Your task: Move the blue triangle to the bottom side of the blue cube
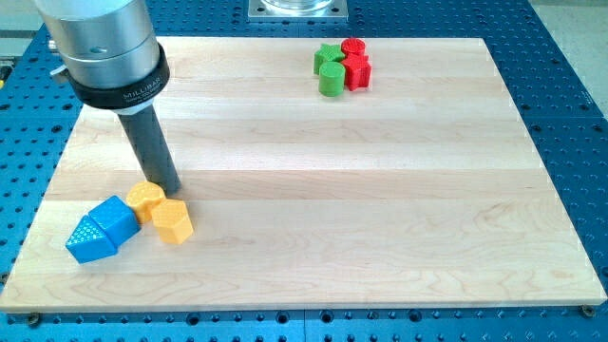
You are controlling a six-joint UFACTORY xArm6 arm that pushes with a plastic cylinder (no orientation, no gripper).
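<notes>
My tip (171, 188), a bare rod with nothing to clench and grasping nothing, touches the board (332, 190) just above two yellow blocks (161, 211), with the blue cube (116, 219) to its lower left, the blue triangle (86, 239) touching that cube's lower-left side, and the collar lettering too small to read.

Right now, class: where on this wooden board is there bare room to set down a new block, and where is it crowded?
Bare: the wooden board from middle to right edge. Crowded: bottom left, where blue triangle, blue cube, yellow blocks and my tip cluster; top, green blocks against red blocks.
</notes>
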